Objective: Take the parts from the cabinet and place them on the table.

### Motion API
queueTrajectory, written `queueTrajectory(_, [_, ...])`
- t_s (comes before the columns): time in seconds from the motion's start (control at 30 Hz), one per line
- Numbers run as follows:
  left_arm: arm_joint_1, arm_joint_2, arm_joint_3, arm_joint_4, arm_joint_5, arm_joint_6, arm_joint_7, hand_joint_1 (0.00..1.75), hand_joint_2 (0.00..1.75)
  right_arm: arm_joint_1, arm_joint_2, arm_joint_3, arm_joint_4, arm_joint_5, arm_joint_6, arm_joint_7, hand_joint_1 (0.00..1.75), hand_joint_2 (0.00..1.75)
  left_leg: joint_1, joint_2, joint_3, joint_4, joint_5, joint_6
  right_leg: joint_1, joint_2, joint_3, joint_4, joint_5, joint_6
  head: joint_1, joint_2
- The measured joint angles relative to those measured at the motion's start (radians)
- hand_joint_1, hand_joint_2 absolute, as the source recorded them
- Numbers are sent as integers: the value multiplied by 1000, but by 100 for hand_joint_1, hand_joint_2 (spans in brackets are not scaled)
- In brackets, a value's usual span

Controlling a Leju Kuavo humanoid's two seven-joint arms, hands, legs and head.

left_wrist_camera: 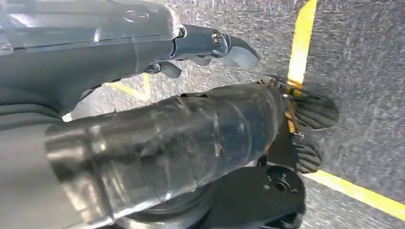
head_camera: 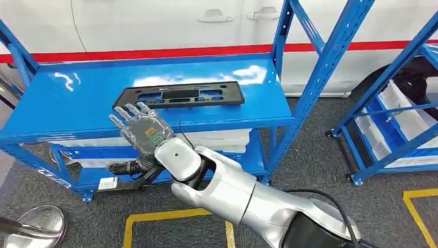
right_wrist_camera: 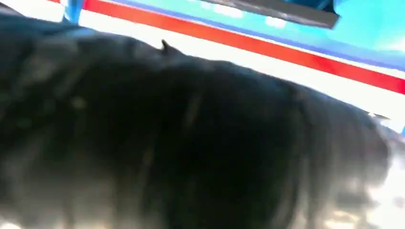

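A flat black plastic part (head_camera: 181, 96) with several cut-outs lies on the top shelf of the blue cabinet (head_camera: 67, 103). My right hand (head_camera: 142, 132) is raised at the shelf's front edge, its back toward me. Its fingers (head_camera: 126, 111) are spread and reach the part's near-left corner, and its thumb (head_camera: 124, 166) hangs below the shelf edge; it holds nothing. In the right wrist view the hand is a dark blur, with the part's edge (right_wrist_camera: 272, 12) beyond it. My left hand (left_wrist_camera: 205, 45) hangs over the grey floor with nothing in it.
White bins (head_camera: 227, 138) sit on the cabinet's lower shelf. A second blue rack (head_camera: 392, 119) with white bins stands to the right. A white car body with a red stripe (head_camera: 155, 51) is behind. Yellow tape lines (head_camera: 155, 217) mark the grey floor; a round silver object (head_camera: 36, 225) is bottom left.
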Motion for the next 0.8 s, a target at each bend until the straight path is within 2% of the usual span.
queueTrajectory(0.03, [-3, 3, 0, 0, 0, 0, 0, 0, 0, -5, 0, 0, 0, 0, 0, 0, 0, 0, 4, -12, -4, -2, 3, -7, 5, -6, 6, -19, 6, -4, 2, 0])
queueTrajectory(0.07, [-3, 1, 0, 0, 0, 0, 0, 0, 0, -6, 0, 0, 0, 1, 0, 0, 0, 0, 11, -14, -7, -3, 4, -12, 8, -13, 9, -25, -2, -7, 3, 0])
queueTrajectory(0.1, [0, 1, 0, 0, 0, -1, 0, 0, 0, -7, 1, 0, 0, 3, 0, 0, 0, 0, 13, -18, -6, -10, 5, -19, 10, -18, 12, -29, -6, -10, 3, 0])
queueTrajectory(0.13, [1, 1, 0, 0, 0, -1, 0, 0, 0, -10, 2, 0, 0, 4, 0, 0, 0, 0, 7, -22, 2, -20, 7, -27, 7, -24, 24, -50, -1, -13, 3, 0])
queueTrajectory(0.17, [4, 0, 0, 0, 0, -1, 0, 0, 0, -11, 4, 0, 0, 5, -1, -1, 0, 0, 10, 9, -1, -6, -2, -24, -5, -32, 42, -75, 9, -9, 3, 0])
queueTrajectory(0.2, [3, 0, 0, 0, 0, -1, 2, 0, 0, -16, 4, 0, 0, 6, -1, -5, 0, 0, 6, 38, -17, 29, -22, -27, -5, -33, 53, -85, 9, -12, 2, 0])
queueTrajectory(0.23, [0, 0, 0, -1, 0, -3, 3, 0, 0, -19, 4, 0, 0, 7, -2, -10, 0, 0, 6, 47, -49, 92, -54, -31, -4, -41, 57, -86, 8, -15, 2, 0])
queueTrajectory(0.27, [-3, 0, 0, -1, 0, -3, 5, 0, 0, -18, 4, 0, 0, 8, -1, -12, 0, 0, 7, 50, -95, 174, -87, -35, -3, -49, 59, -84, 4, -15, 1, 0])
queueTrajectory(0.3, [-3, 0, 1, -1, 0, -2, 8, 0, 0, -15, 4, 1, 2, 8, -1, -13, 0, 0, 8, 51, -133, 238, -107, -40, -3, -60, 60, -82, 0, -16, 2, 0])
queueTrajectory(0.33, [-2, 0, 2, -1, 0, -1, 10, 0, 0, -13, 4, 1, 2, 8, -1, -14, 0, 0, 8, 53, -156, 271, -107, -43, -3, -67, 59, -79, -4, -15, 2, 0])
queueTrajectory(0.37, [-1, 0, 2, -1, 0, -1, 11, 0, 0, -13, 4, 1, 2, 8, 0, -17, 0, 0, 10, 56, -155, 256, -79, -48, -4, -74, 60, -73, -10, -11, 1, 0])
queueTrajectory(0.4, [0, 0, 2, 0, 0, 0, 12, 0, 0, -14, 4, 1, 2, 9, 0, -18, 0, 0, 12, 60, -131, 200, -38, -51, -6, -82, 62, -68, -17, -7, 2, 0])
queueTrajectory(0.43, [-1, 0, 1, 0, 0, 0, 13, 0, 0, -14, 4, 1, 2, 9, 0, -19, 0, 0, 15, 69, -89, 113, 11, -56, -9, -84, 64, -58, -26, 1, 2, 0])
queueTrajectory(0.47, [-2, 0, 1, -1, 0, 0, 13, 0, 0, -15, 4, 1, 1, 9, -2, -21, 0, 0, 21, 77, -46, 24, 42, -63, -12, -88, 64, -43, -38, 11, 2, 0])
queueTrajectory(0.5, [-3, -3, 2, -3, 0, 0, 13, 0, 0, -17, 4, 1, 1, 8, -5, -24, 0, 0, 11, 71, -35, 22, 19, -61, -2, -93, 53, -33, -48, 22, 0, 0])
queueTrajectory(0.53, [-1, 1, 2, -3, 0, -1, 13, 0, 0, -18, 4, 2, 1, 6, -7, -26, 0, 0, 14, 62, -40, 17, 24, -38, -2, -95, 52, -23, -52, 24, 3, 0])
queueTrajectory(0.6, [3, 1, 2, -3, 0, -1, 14, 0, 0, -19, 4, 2, 2, 6, -10, -30, 0, 0, 7, 61, -42, 22, 20, -27, -1, -97, 55, -27, -51, 26, 2, 0])
queueTrajectory(0.67, [5, 1, 2, -3, 0, -3, 14, 0, 0, -20, 4, 2, 2, 8, -9, -31, 0, 0, 8, 61, -38, 16, 22, -11, -9, -89, 53, -12, -64, 36, 2, 0])
queueTrajectory(0.7, [4, 1, 2, -3, 0, -3, 13, 0, 0, -22, 4, 2, 2, 8, -9, -31, 0, 0, 7, 61, -37, 16, 21, -6, -13, -80, 39, 23, -89, 40, 2, 0])
queueTrajectory(0.77, [2, 2, 2, -3, 0, -3, 13, 0, 0, -22, 4, 2, 2, 9, -9, -32, 0, 0, 4, 61, -39, 16, 20, -1, -13, -75, -32, 163, -158, 44, 2, 0])
queueTrajectory(0.8, [2, 2, 2, -3, 0, -3, 13, 0, 0, -20, 3, 2, 3, 9, -9, -32, 0, 0, 1, 61, -39, 16, 19, 2, -14, -74, -70, 234, -184, 44, 2, 0])
